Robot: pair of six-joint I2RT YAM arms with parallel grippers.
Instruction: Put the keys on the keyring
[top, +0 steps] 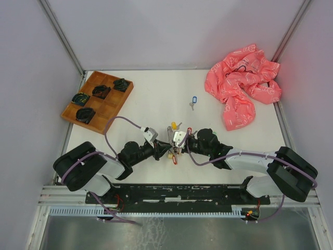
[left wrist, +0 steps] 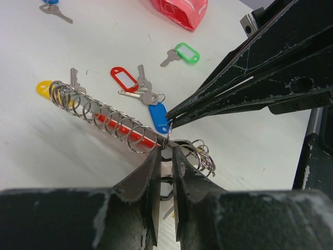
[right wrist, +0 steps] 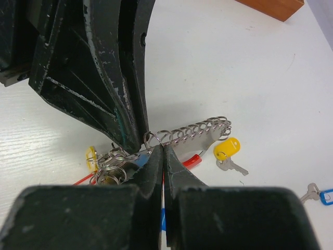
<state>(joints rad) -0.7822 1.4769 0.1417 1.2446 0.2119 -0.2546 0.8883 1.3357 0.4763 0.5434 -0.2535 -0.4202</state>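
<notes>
Tabletop (top: 156, 94): white, walled on three sides. A crumpled pink bag (top: 242, 83) lies at the far right.

Wooden tray (top: 109, 108), far left: dark coiled items (top: 101, 92) are seen in four compartments, the rest bare. The tray's contents are shown only from above.

Keyring (top: 174, 151): held low over the tabletop's middle, between both arms. Its row of silver rings over a red strip is shown only by the wrist views (left wrist: 112, 122).

Left gripper (left wrist: 166, 151): jaws narrowed to a slit, with the keyring's end pinched in it.

Right gripper (right wrist: 163, 151): jaws pressed together on a thin ring at that same end.

Keys, left wrist view: blue tag (left wrist: 158, 117) lying below the right tips; red (left wrist: 124, 78), green (left wrist: 186, 52) and yellow (left wrist: 44, 87) lying on the tabletop. A second blue-tagged key (top: 193, 100) lies well apart.
</notes>
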